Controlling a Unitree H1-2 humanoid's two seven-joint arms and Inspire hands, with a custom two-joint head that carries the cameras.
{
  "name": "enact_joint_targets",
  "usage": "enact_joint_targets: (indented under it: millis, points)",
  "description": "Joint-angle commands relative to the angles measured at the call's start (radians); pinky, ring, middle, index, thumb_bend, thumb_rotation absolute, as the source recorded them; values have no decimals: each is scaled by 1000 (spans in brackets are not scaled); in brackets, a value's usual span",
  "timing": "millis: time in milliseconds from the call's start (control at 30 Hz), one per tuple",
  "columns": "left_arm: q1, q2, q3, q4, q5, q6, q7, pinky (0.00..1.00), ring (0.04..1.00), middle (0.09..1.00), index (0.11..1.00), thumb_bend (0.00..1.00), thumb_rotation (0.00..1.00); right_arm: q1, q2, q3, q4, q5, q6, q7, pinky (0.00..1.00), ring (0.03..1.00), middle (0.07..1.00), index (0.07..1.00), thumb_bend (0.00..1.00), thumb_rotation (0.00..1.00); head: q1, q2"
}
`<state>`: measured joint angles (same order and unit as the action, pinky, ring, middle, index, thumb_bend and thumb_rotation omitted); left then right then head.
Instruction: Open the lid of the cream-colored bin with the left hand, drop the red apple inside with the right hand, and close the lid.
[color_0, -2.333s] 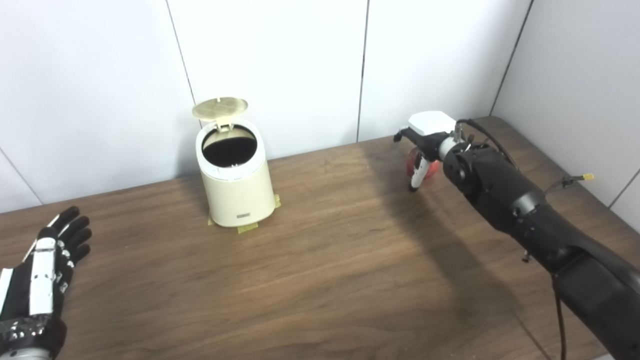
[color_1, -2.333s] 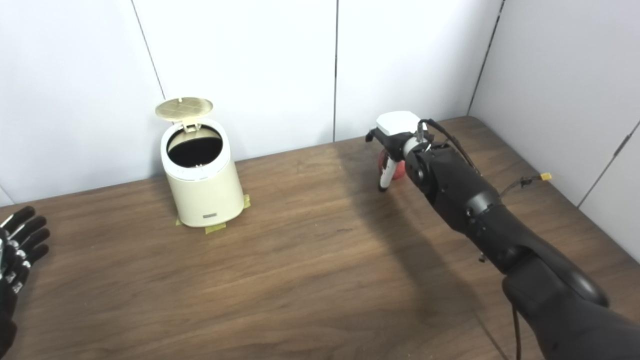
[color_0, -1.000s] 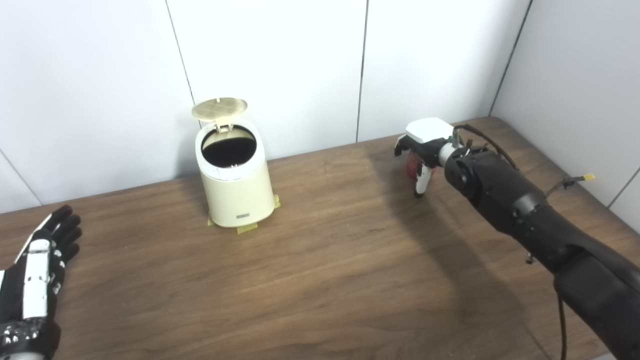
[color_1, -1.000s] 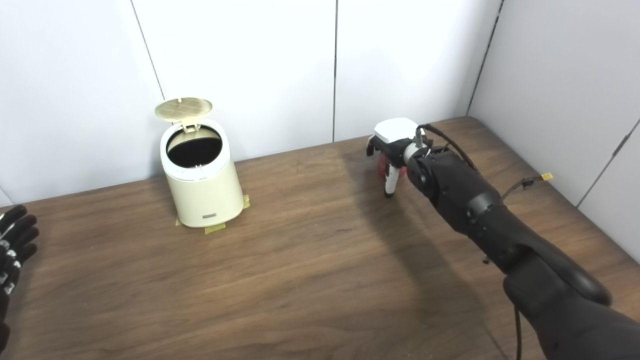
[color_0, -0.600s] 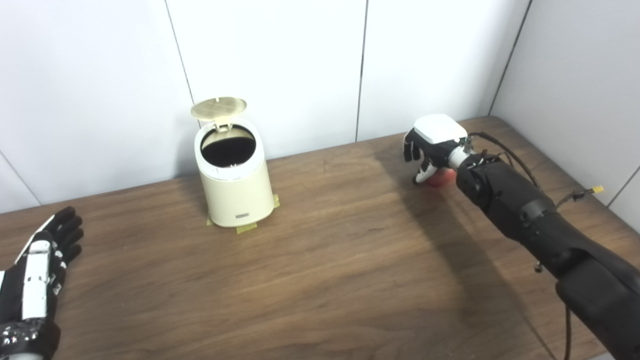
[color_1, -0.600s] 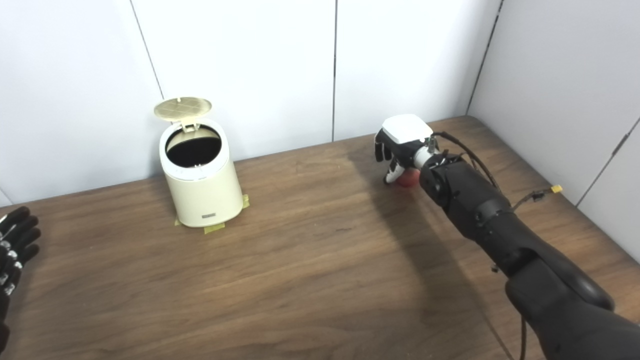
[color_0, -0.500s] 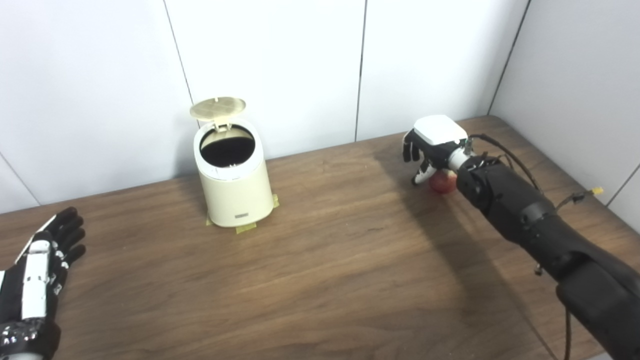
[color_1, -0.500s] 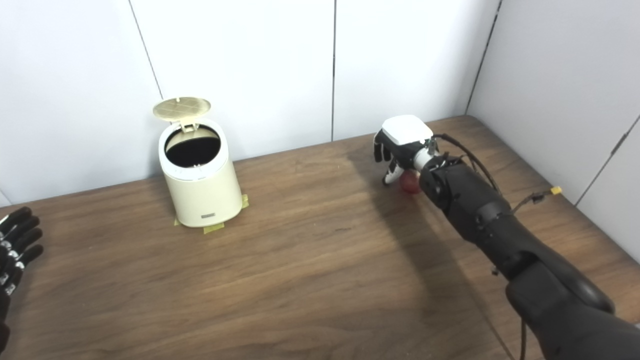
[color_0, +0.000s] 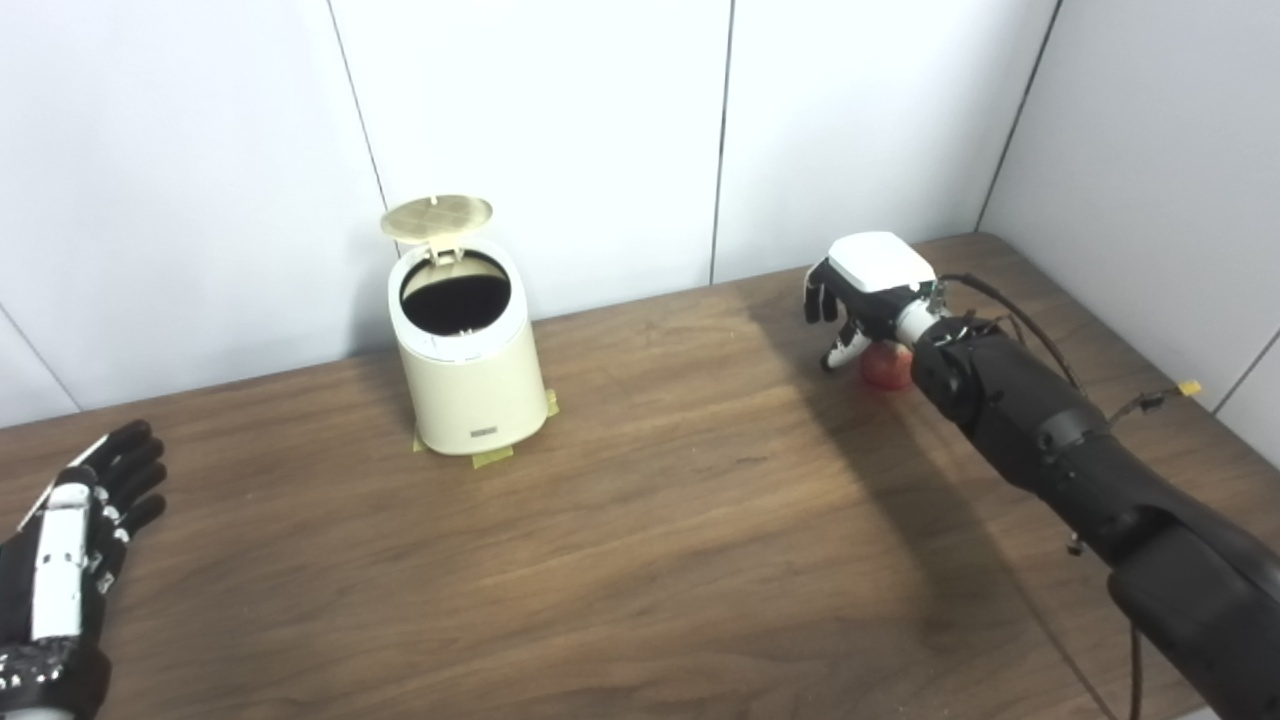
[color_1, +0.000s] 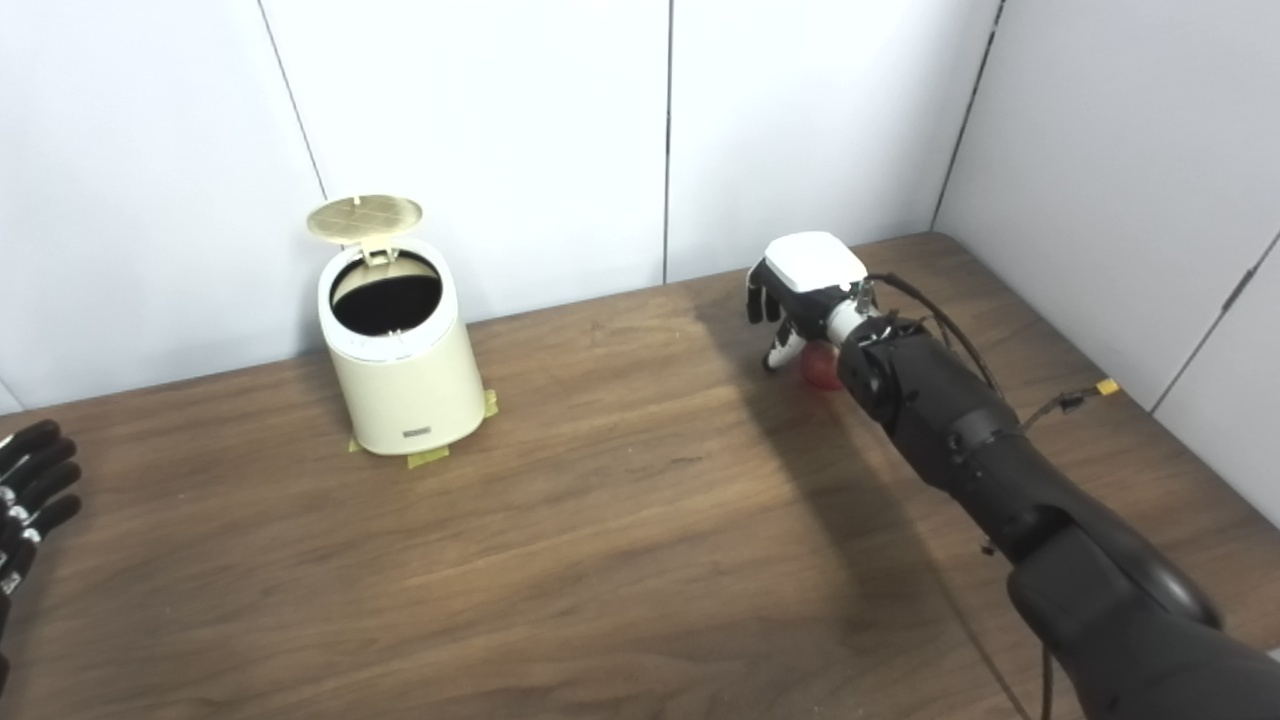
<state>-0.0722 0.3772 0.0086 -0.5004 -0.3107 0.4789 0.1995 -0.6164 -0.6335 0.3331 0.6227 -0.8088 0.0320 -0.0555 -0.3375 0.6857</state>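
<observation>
On the brown wooden table (color_0: 640, 520), we risk our right hand (color_0: 860, 300), fingers curled loosely beside the small red apple (color_0: 884, 368) without clasping it.

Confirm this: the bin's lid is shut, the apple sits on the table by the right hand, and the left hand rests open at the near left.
Not quite. The lid is open, tipped up behind the cream bin, whose dark inside shows in the left eye view. The rest holds: the apple sits on the table by the right hand, and the left hand rests open at the near left.
</observation>
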Motion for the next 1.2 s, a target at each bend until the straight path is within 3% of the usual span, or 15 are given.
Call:
enact_joint_targets:
  millis: [0,100,333,367,433,467,500,567,700,833,967,1067,1167]
  points:
    - [-43,25,0,-27,-4,-9,10,903,884,867,858,122,1000,-34,-22,-30,-29,23,-10,-21,434,401,505,505,517,0,-3,2]
    - [-47,31,-10,-25,-2,-9,11,925,900,880,870,112,1000,-24,-29,-52,-52,47,-36,-38,419,406,521,491,516,0,-5,2]
    - [-52,29,-26,-19,5,-9,17,935,905,882,872,100,1000,-2,-41,-117,-183,91,-26,-6,532,429,504,515,518,0,-7,2]
    - [-52,28,-28,-18,3,-9,18,941,909,884,872,102,1000,-2,-41,-128,-203,99,-17,6,556,525,497,503,525,0,-5,3]
    - [-52,28,-31,-18,2,-9,19,957,918,893,878,99,1000,0,-39,-145,-239,106,5,27,573,603,623,497,523,104,-4,3]
    - [-51,28,-32,-19,0,-9,21,962,921,896,880,99,1000,0,-35,-160,-264,118,22,40,570,618,648,530,597,100,-4,3]
    - [-50,27,-33,-20,-2,-9,23,967,923,899,883,99,1000,1,-32,-175,-287,135,30,53,560,628,665,598,746,63,-3,3]
    - [-49,26,-34,-22,-4,-9,27,971,925,901,884,103,1000,1,-31,-198,-333,161,44,78,550,638,683,654,879,34,-4,4]
    - [-46,28,-40,-22,-2,-9,38,955,919,895,880,109,1000,-1,-39,-224,-422,175,115,153,628,691,724,689,923,70,-6,2]
    - [-44,28,-48,-21,6,-9,41,953,924,896,879,108,1000,-6,-87,-206,-480,145,145,242,669,722,736,704,964,49,-6,-1]
    - [-40,24,-52,-23,4,-9,54,957,928,900,879,121,1000,-6,-156,-134,-483,70,139,354,574,708,716,710,1000,94,-5,-1]
    - [-37,23,-49,-26,1,-9,55,961,923,896,874,122,1000,-12,-198,-72,-477,6,168,468,648,753,755,778,1000,132,-3,0]
    - [-34,25,-46,-29,-3,-9,56,954,923,893,875,126,1000,-11,-213,-54,-461,-4,171,521,695,816,810,809,1000,108,-6,2]
